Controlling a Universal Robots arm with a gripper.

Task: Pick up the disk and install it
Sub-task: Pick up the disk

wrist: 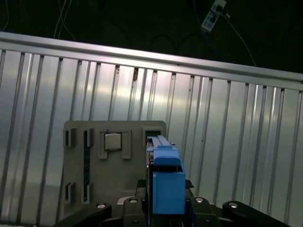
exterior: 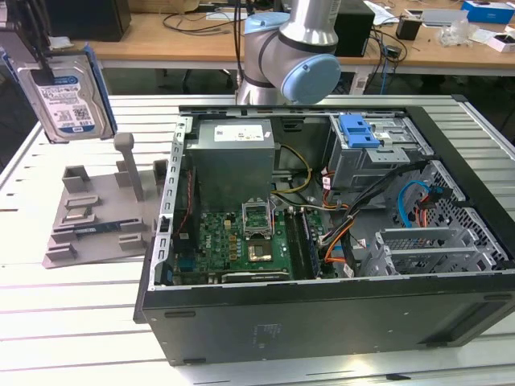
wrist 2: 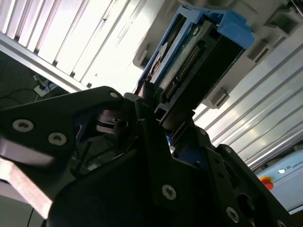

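Disk (exterior: pixel 68 92), flat silver rectangle edged in blue plastic, sits pinched in the black pincer (wrist 2: pixel 155 108).

This looks like a robotics lab or electronics workshop. A silver, ribbed aluminium worktop (exterior: pixel 80 322) carries an opened black desktop computer case (exterior: pixel 322 334) with its green motherboard (exterior: pixel 233 237) exposed. A grey and pale-blue jointed robot arm (exterior: pixel 302 56) rises at the worktop's edge beyond the case. Long wooden desks (exterior: pixel 161 40) behind hold loose black cables (exterior: pixel 193 22), small blue boxes (exterior: pixel 487 10) and a dark equipment cabinet (exterior: pixel 84 18).
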